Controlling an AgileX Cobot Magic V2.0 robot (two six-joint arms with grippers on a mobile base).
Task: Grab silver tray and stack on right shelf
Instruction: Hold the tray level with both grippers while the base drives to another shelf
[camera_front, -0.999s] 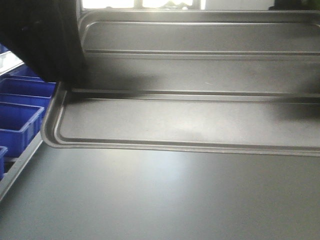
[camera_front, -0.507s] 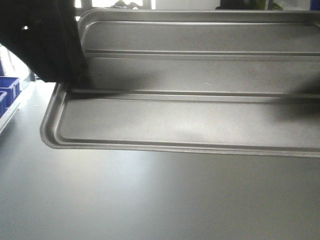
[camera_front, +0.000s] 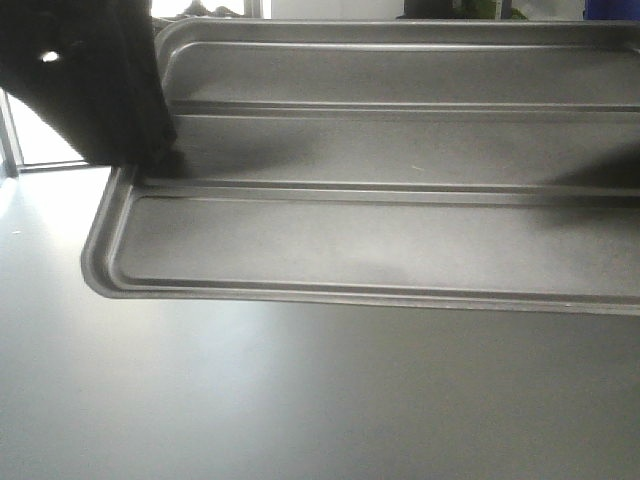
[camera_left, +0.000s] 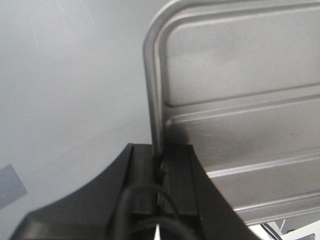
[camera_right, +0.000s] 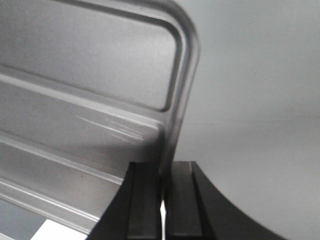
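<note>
Silver tray (camera_front: 380, 240) fills the front view, lying level and seemingly lifted clear of a plain grey surface (camera_front: 300, 400), with its two long ridges running across. The left gripper (camera_front: 152, 145) is a dark mass at the tray's left end, and the right shelf is nowhere in sight. From the left wrist, the two jaws are closed on the raised rim of the short side, one inside the tray and one outside. The right wrist shows the right gripper (camera_right: 162, 175) pinching the opposite rim in the same way. Gripping both ends probably keeps so wide and shallow a sheet flat and steady for carrying to the shelf.
</note>
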